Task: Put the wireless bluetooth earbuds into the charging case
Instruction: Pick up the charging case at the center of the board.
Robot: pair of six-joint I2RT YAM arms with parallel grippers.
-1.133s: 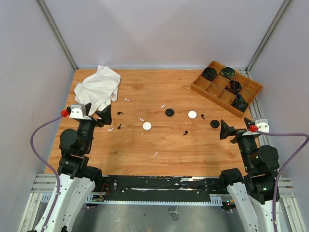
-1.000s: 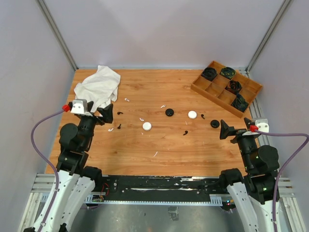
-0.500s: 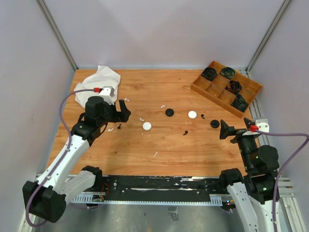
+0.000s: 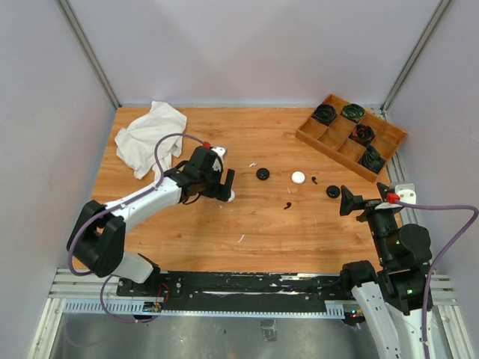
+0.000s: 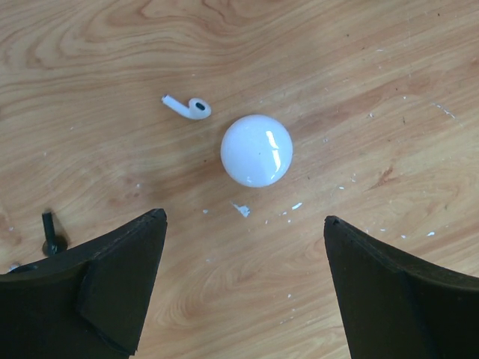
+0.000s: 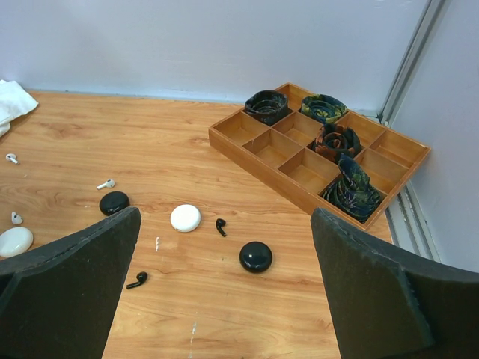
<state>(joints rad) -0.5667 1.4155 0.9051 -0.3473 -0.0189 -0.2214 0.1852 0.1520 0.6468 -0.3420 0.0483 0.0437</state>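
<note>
My left gripper (image 4: pixel 224 185) is open and empty, hovering over a white round case (image 5: pixel 256 150), which lies just beyond its tips in the left wrist view (image 5: pixel 245 218). A white earbud (image 5: pixel 187 107) lies beside that case, and a black earbud (image 5: pixel 51 233) is at the left edge. My right gripper (image 4: pixel 348 200) is open and empty at the right, also seen in its wrist view (image 6: pixel 224 217). Ahead of it lie a black case (image 6: pixel 256 256), a second white case (image 6: pixel 185 218), two black earbuds (image 6: pixel 221 226) (image 6: pixel 136 280), another black case (image 6: pixel 114 203) and a white earbud (image 6: pixel 105 184).
A wooden compartment tray (image 4: pixel 322 136) with rolled dark items stands at the back right. A crumpled white cloth (image 4: pixel 150 134) lies at the back left. Grey walls enclose the table on three sides.
My left arm has swung from the table's left edge out to the middle, over the white case. The right arm has not moved.
</note>
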